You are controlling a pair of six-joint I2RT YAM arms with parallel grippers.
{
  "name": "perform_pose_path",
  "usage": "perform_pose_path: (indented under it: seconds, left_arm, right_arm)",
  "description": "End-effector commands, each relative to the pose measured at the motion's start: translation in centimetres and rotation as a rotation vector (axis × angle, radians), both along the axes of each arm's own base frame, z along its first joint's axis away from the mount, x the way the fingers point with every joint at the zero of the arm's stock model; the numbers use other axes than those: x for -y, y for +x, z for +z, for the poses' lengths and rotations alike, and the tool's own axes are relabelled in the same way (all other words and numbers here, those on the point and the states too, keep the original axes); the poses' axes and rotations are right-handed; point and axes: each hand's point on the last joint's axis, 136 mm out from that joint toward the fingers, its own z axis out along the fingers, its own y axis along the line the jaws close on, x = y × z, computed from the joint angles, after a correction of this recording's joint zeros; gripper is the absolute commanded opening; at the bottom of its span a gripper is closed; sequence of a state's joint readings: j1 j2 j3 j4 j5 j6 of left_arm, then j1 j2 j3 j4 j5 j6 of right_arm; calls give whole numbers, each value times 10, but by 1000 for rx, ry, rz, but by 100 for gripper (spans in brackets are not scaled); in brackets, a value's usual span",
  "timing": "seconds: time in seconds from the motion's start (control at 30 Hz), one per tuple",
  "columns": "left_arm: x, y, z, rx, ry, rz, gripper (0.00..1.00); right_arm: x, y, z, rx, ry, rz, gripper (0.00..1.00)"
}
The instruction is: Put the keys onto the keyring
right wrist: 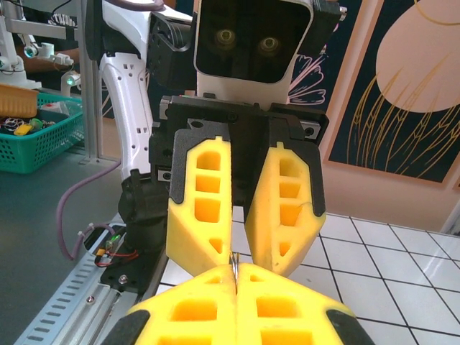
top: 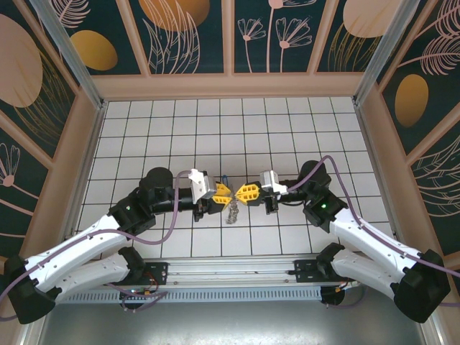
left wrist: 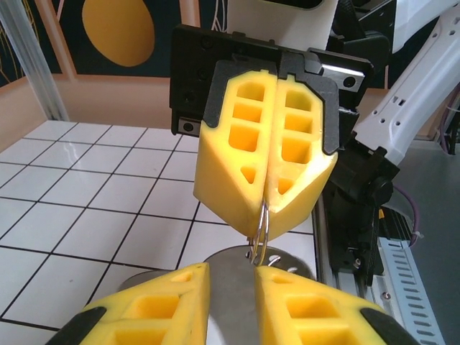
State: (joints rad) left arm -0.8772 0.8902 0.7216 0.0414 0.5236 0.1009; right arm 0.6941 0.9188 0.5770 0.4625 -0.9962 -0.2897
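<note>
The keyring (left wrist: 261,224) is seen in the left wrist view as a thin silvery wire loop. It is clamped between the pads of the right gripper (left wrist: 264,207), and its lower arc sticks out toward the left gripper (left wrist: 231,286). In the top view a silvery-brown cluster (top: 231,212) is seen just beside the meeting fingertips, on the near side. Whether it hangs or lies on the tiles cannot be told.

The key (top: 225,177) is not firmly picked out. A small bluish bit just beyond the left fingers is taken as its head.

The left fingers are set slightly apart, with a flat silvery piece (left wrist: 244,260) in the gap. It is not gripped.

The step is judged to be a handover: the ring is presented tip to tip, for the left gripper to take. For the next move, the left gripper is to close on the ring, and the right gripper then to open and let go.
</note>
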Motion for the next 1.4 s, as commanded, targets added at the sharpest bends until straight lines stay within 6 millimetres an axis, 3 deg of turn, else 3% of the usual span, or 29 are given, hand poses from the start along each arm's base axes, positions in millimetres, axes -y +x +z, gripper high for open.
perform_pose_path:
  seconds: [0.0,0.27,0.37,0.5,0.67,1.0,1.37]
  left_arm:
    - [7,-10,20,42,-77,-62,24]
    - [9,-12,22,46,-91,-75,26]
    - [9,-13,23,47,-97,-80,19]
    - [10,-9,15,47,-65,-64,17]
    - [8,-7,4,35,-37,-46,21]
    - [4,-11,8,41,-61,-49,25]
    - [3,-18,20,54,-104,-79,25]
  right_arm:
    - [-1,-4,2,22,19,11,0]
    - [-3,-4,2,15,26,13,0]
    - [-3,-4,2,14,26,13,0]
    - [-2,-6,4,17,35,19,0]
    - [0,-8,6,25,46,21,0]
    - [9,-22,21,-2,173,70,0]
    - [25,-36,24,-78,337,127,0]
